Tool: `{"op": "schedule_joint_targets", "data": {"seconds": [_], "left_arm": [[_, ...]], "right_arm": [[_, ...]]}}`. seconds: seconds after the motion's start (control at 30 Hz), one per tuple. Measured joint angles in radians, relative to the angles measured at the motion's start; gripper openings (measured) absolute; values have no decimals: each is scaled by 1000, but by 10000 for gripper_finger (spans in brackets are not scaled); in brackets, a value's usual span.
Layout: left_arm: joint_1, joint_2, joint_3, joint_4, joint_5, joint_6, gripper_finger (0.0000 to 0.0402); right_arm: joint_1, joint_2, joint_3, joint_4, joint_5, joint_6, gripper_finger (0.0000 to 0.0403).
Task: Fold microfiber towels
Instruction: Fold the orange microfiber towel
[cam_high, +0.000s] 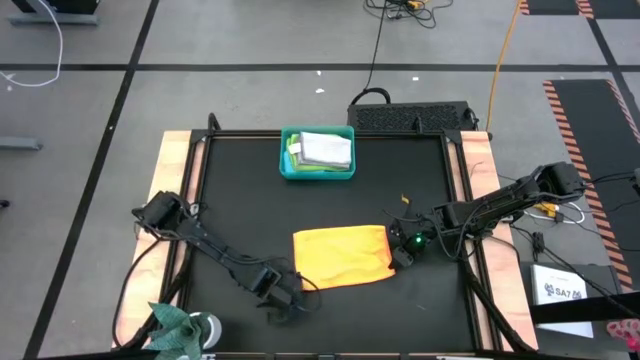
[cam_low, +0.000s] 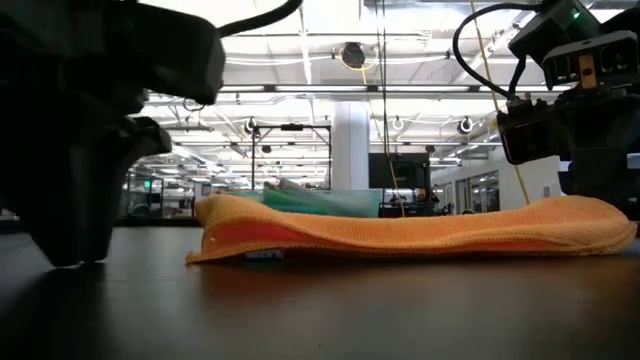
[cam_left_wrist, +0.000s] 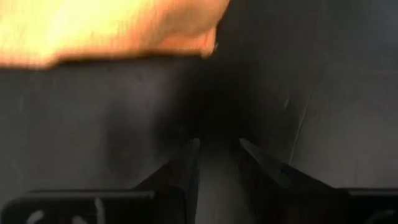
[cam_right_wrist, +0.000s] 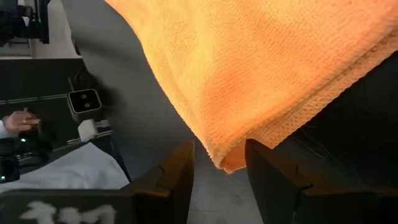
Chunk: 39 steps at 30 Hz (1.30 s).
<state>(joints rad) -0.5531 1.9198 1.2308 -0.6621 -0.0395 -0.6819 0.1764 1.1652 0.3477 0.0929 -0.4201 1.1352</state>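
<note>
At the near edge of the black tabletop (cam_high: 240, 200), the left gripper (cam_high: 283, 297) sits low, just beside the near left corner of the orange-yellow towel (cam_high: 342, 256) but not touching it. Its jaws are apart with bare mat showing between them, and nothing is held; this reads as a hand that is free of the cloth. The towel lies in the middle of the tabletop as a flat rectangle, doubled over, with one layer resting on another along its edges, so a first fold looks done. At the towel's right edge, the right gripper (cam_high: 408, 245) is down at the cloth. Its wrist camera shows the jaws apart with a folded corner of the towel lying between the fingers (cam_right_wrist: 180, 171), not visibly pinched; it seems placed either to steady that side or to take hold for a next fold. Farther back, near the far edge, a rigid teal bin (cam_high: 288, 168) holds more towels, a light grey towel (cam_high: 326, 149) on top and a lime green towel (cam_high: 296, 150) peeking out beneath, likely waiting their turn or already finished.
</note>
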Motion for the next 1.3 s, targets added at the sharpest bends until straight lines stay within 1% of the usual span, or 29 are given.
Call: {"op": "schedule_joint_targets", "data": {"seconds": [0.07,0.17,0.2,0.27,0.33,0.4,0.47,0.53,0.63,0.7,0.77,0.83,0.9,1.1,1.17,1.3], "left_arm": [[-9,0,0,-30,-7,-11,108],[-9,-11,0,-56,-80,-45,108],[-2,-22,0,-77,-118,-51,108],[21,-52,9,-142,-206,-54,108],[45,-91,27,-272,-306,-54,108],[73,-135,43,-379,-407,-38,108],[109,-180,59,-378,-492,2,108],[155,-218,61,-331,-536,73,108],[213,-232,55,-200,-533,224,108],[250,-230,50,-123,-500,317,108],[289,-218,50,-37,-465,379,108],[320,-204,46,-3,-450,402,108],[341,-200,46,37,-438,415,108],[380,-202,47,44,-431,418,108],[385,-202,47,47,-431,418,108],[388,-202,47,49,-430,415,108]], "right_arm": [[0,0,0,0,1,-4,134],[0,0,0,1,-2,6,134],[0,0,0,3,-13,16,134],[1,0,0,9,-74,35,134],[9,0,0,14,-151,63,134],[22,0,0,20,-204,97,131],[40,0,0,56,-216,121,124],[59,0,0,121,-201,139,114],[84,0,0,245,-112,140,88],[98,-1,2,301,-16,134,61],[114,-1,2,297,69,131,27],[133,0,2,261,126,124,7],[151,0,1,223,167,140,7],[196,9,1,178,293,159,1],[200,25,1,176,320,159,1],[200,99,1,177,318,167,0]]}}
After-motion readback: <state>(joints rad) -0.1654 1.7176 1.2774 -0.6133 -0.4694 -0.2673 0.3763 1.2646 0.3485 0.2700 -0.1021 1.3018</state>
